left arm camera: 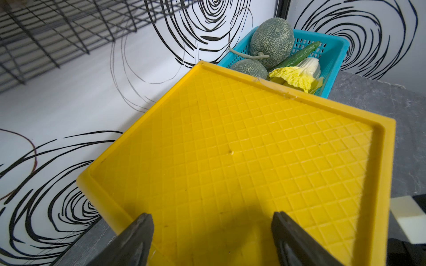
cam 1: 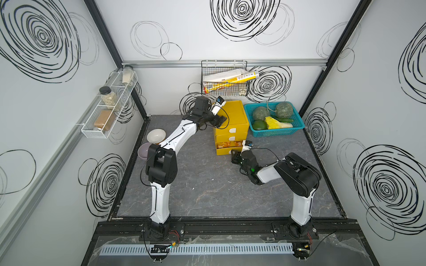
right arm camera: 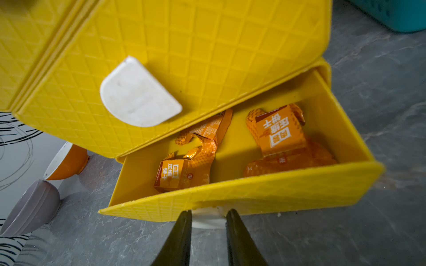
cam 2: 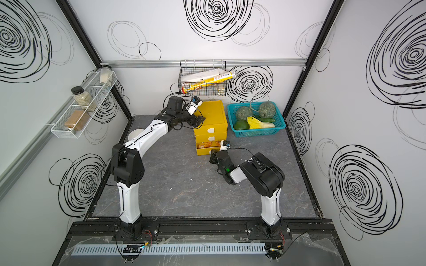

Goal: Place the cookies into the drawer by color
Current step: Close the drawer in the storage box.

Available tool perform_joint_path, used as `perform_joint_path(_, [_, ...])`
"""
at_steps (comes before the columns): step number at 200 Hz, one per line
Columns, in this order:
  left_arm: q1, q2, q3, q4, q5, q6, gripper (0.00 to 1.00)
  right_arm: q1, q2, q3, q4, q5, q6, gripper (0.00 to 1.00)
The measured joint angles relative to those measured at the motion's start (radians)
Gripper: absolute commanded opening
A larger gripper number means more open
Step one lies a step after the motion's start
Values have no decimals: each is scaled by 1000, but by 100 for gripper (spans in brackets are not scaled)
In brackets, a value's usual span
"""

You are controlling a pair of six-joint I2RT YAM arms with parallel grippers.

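The orange cookies are lying inside the bottom drawer of the yellow drawer unit, which is standing at the back of the table, just beside the teal basket. That drawer is hanging pulled out, while the two above it are sitting closed and hiding their contents. No loose packets are showing on the table, which suggests the sorting is nearing its end and the drawer is waiting to be pushed shut. The right gripper is sitting low at the drawer's front, its jaws narrowed around the white handle; whether they are pinching it I cannot tell. The left gripper is hovering over a corner of the unit's top, jaws spread wide and holding nothing. It is probably placed there to steady the light unit, though contact is unclear.
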Motion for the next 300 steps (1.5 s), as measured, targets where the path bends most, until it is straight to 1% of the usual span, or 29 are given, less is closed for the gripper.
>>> perform_joint_path(53, [3,-3,-10,13,2,-4,86,-8,87,21,122,5,24,27])
perform_joint_path(110, [5,-3,-10,14,7,-4,86,-15,180,71,205,-7,35,27])
perform_joint_path(200, [10,-3,-12,16,14,-4,86,-21,223,116,256,-20,50,27])
perform_joint_path(222, [11,-3,-12,17,16,-5,85,-21,226,117,256,-26,49,28])
perform_joint_path(263, [13,-11,-21,19,17,-8,88,-22,211,105,257,-43,47,31])
perform_joint_path(284, [16,-33,-38,2,15,-9,89,-24,161,45,265,-53,48,32])
perform_joint_path(300, [18,-56,-58,-18,13,-12,91,-24,106,-20,276,-58,49,36])
